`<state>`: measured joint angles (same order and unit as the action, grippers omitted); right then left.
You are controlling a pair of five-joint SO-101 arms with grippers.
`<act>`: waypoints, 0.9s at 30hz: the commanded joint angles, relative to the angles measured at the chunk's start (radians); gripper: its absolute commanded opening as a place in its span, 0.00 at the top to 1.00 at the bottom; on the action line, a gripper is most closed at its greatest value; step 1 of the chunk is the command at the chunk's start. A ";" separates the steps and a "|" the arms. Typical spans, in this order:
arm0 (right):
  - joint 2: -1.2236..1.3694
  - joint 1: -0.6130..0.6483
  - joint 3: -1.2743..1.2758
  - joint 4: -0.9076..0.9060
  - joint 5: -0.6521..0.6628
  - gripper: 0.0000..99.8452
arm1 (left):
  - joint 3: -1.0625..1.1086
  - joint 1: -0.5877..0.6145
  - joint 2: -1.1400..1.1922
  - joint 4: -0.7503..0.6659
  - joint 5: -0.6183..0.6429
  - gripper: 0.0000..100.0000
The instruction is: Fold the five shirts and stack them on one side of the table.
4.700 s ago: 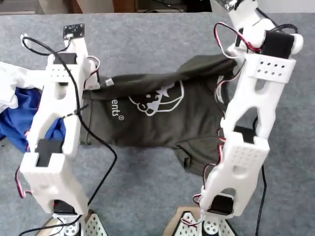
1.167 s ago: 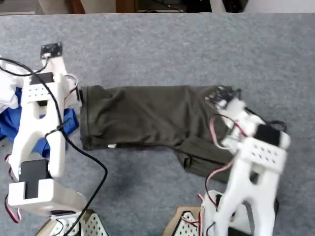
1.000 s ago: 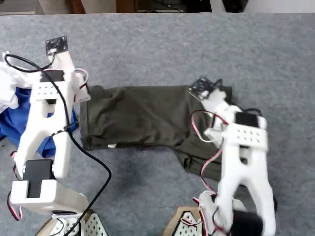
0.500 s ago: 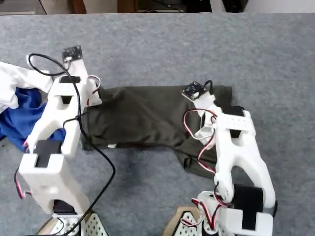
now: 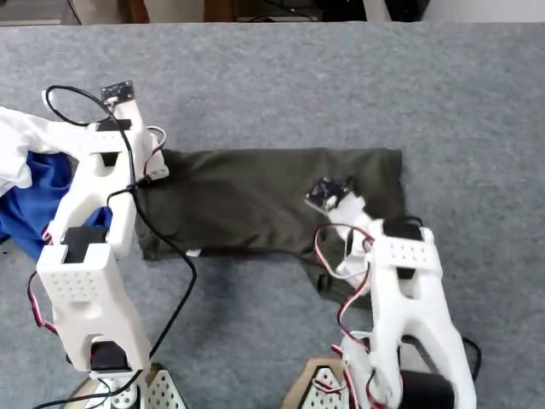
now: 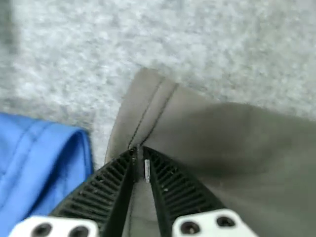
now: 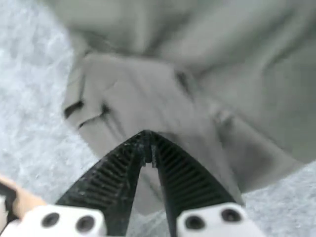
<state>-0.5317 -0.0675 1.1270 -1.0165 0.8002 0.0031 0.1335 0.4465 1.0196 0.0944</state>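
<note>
A dark olive shirt (image 5: 255, 200) lies folded in half across the middle of the grey table, no print showing. One sleeve (image 5: 328, 277) sticks out at its near right side. My left gripper (image 5: 157, 166) is shut with its tips (image 6: 140, 157) over the shirt's far left corner hem (image 6: 148, 94); I cannot tell whether any cloth is pinched. My right gripper (image 5: 345, 240) hangs shut and holds nothing, just above the loose sleeve (image 7: 148, 98), seen with its tips (image 7: 148, 143) together in the right wrist view.
A blue shirt (image 5: 34, 213) and a white shirt (image 5: 21, 141) lie crumpled at the table's left edge, close to the left arm. The blue shirt (image 6: 39, 163) sits beside the olive corner. Grey table (image 5: 341, 85) stretches bare behind and right.
The shirt, open with its print up 4.7 s ago, now lies folded in half. The right arm has drawn back from the right end to the near sleeve. The left gripper came down slightly.
</note>
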 commanded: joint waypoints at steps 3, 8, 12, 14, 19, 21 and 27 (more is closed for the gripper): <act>-0.171 0.005 -0.016 -0.083 0.041 1.00 | -0.063 0.028 0.001 0.006 0.000 0.98; -0.162 0.028 -0.171 -0.083 0.032 0.99 | -0.101 0.020 0.001 0.006 0.005 0.98; 0.018 0.038 -0.262 -0.035 0.011 0.99 | -0.104 0.005 -0.007 0.008 0.005 0.98; 0.127 0.035 -0.305 0.003 0.002 0.99 | -0.098 -0.005 -0.007 0.009 0.005 0.98; 0.338 0.044 -0.398 0.015 -0.002 1.00 | -0.106 -0.014 -0.007 0.049 0.005 0.98; 0.361 0.048 -0.395 0.011 -0.002 1.00 | -0.104 -0.015 -0.007 0.049 0.005 0.98; 0.280 0.054 -0.272 0.012 0.006 1.00 | -0.104 -0.014 -0.007 0.049 0.003 0.98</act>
<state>-0.1864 -0.0261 0.8170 -1.0150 0.8094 -0.0537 0.1243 0.4557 1.0610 0.0944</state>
